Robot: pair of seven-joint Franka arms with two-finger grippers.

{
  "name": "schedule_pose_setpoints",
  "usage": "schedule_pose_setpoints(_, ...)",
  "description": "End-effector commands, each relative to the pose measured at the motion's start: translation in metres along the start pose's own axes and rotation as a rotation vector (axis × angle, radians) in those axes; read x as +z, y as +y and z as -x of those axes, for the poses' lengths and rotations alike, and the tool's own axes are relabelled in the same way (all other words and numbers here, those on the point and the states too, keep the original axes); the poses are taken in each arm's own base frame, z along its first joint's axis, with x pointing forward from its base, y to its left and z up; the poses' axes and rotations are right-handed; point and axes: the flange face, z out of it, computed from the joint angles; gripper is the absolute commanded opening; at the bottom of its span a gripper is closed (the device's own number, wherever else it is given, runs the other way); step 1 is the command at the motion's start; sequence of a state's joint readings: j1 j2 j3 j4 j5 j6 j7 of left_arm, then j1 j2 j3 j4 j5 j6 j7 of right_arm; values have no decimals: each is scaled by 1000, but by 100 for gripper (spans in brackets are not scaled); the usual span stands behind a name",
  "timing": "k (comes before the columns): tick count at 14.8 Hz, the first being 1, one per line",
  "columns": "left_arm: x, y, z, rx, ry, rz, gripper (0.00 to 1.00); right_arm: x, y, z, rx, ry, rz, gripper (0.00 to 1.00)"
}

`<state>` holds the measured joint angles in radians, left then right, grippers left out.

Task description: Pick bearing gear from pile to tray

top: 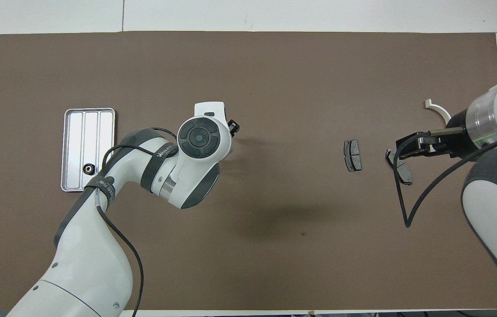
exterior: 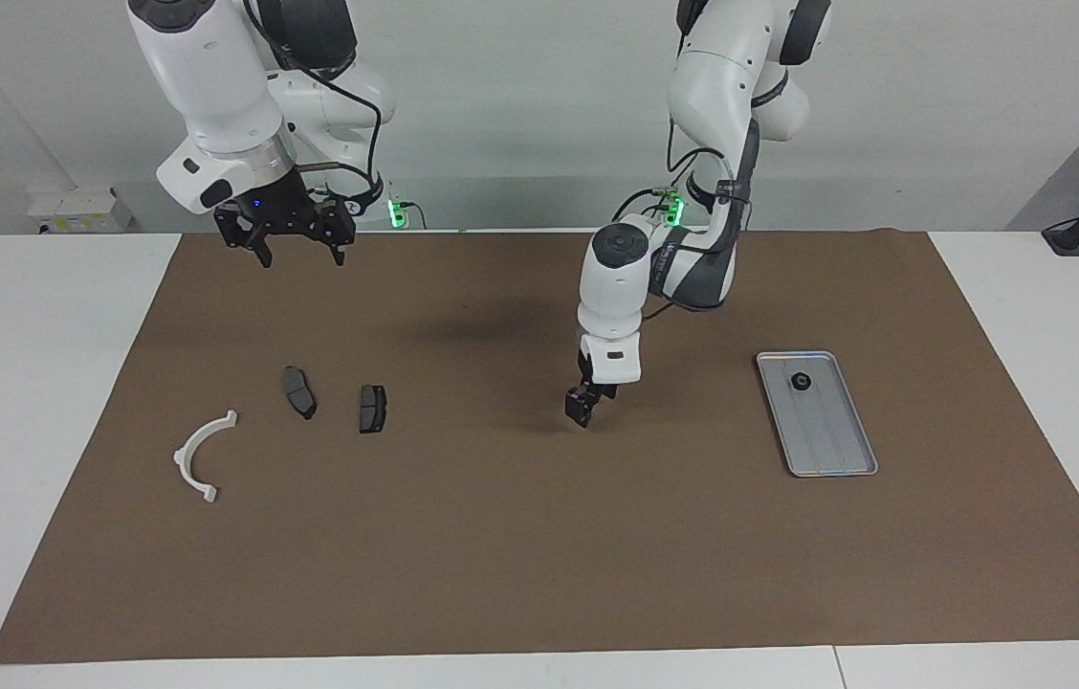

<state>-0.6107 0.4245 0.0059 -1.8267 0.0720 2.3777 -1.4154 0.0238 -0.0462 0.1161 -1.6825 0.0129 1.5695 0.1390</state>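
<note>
One bearing gear [exterior: 800, 381], small, black and round, lies in the silver tray [exterior: 826, 440] at the left arm's end, seen from above as gear [top: 87, 167] in tray [top: 91, 127]. My left gripper [exterior: 582, 411] is down at the mat mid-table, also visible overhead [top: 233, 127]; what sits under its tip is hidden. The pile lies at the right arm's end: a white half-ring bracket [exterior: 200, 455] and two dark plates [exterior: 299, 391] [exterior: 372, 408]. My right gripper [exterior: 291, 247] hangs open and empty, high over the mat's edge by the robots.
Brown mat [exterior: 539, 555] covers most of the white table. In the overhead view the right gripper [top: 402, 145] overlaps one dark plate [top: 404, 172]; the second plate [top: 353, 155] and the bracket's end [top: 437, 109] show beside it.
</note>
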Motion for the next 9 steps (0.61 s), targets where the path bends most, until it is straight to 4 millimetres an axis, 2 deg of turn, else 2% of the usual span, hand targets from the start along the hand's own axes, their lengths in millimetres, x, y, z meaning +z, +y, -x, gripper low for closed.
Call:
schedule_pose_setpoints(1,11,10,-3,-1,22,1,81,-2,4,2,24,16,-25,100)
schedule_pose_setpoints(3,25,12,3,10,21,-23,81,-5,7,1,26,38,-15,100)
schedule_pose_setpoints(9,19,15,3,13,21,-54,74,-11,7,2,24,50,-5,100)
